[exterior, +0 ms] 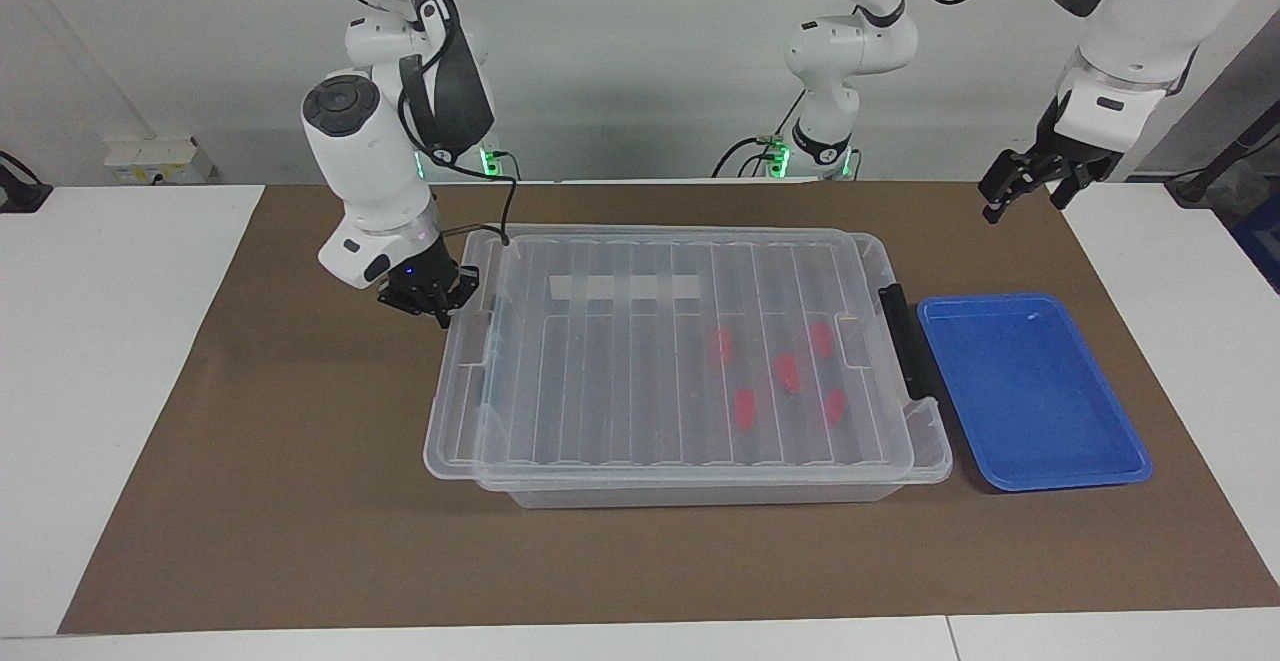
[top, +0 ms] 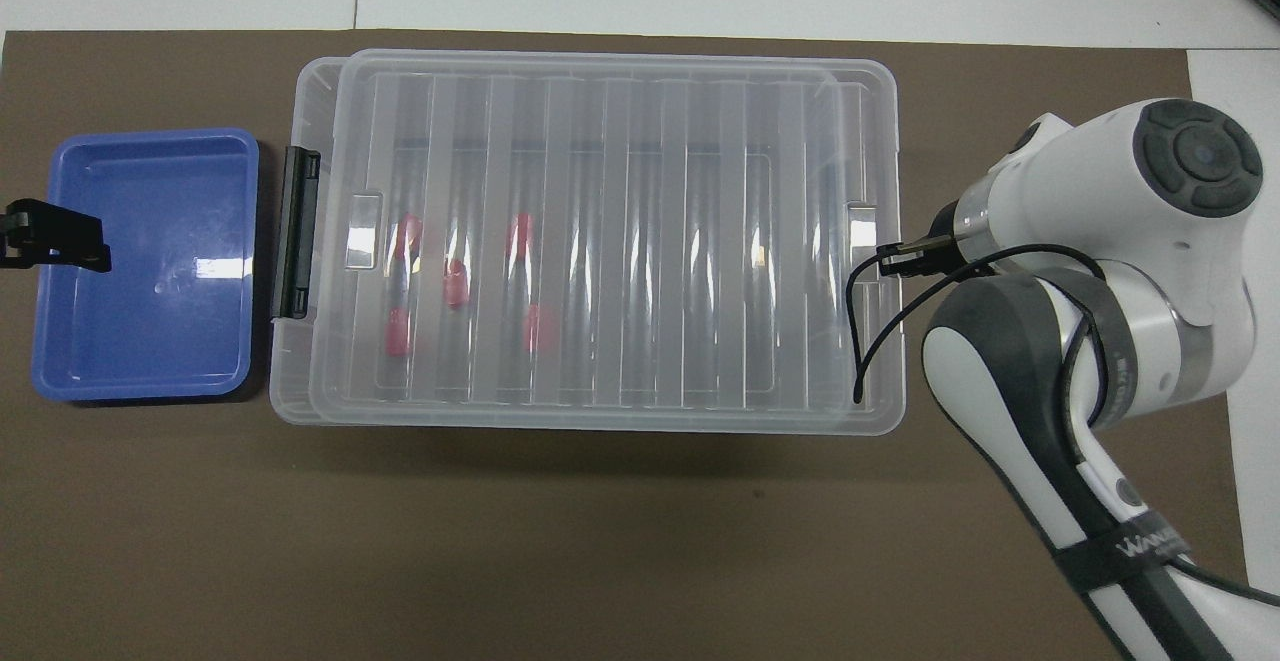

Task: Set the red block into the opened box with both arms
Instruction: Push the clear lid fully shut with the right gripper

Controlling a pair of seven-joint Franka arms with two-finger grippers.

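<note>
Facing view: my right gripper [exterior: 443, 303], fingertips pinched on the lid [exterior: 660, 351] tab at the right arm's end; a slip would leave it skewed on the box [exterior: 905, 441]. Left gripper [exterior: 1028, 186] spread, holding nothing, raised. Overhead view: red blocks [top: 455, 283] inside the box under the lid; blue tray [top: 60, 261] holds nothing.

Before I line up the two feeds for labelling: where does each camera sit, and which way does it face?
Facing view: high across the table, looking at the robots; both arms and bases show, right tool at the lid, left tool raised.
Overhead view: above the robots' end, looking forward and down; right arm, left tool tip over the tray.
Shared: box, lid, red blocks, tray, half a turn apart.
</note>
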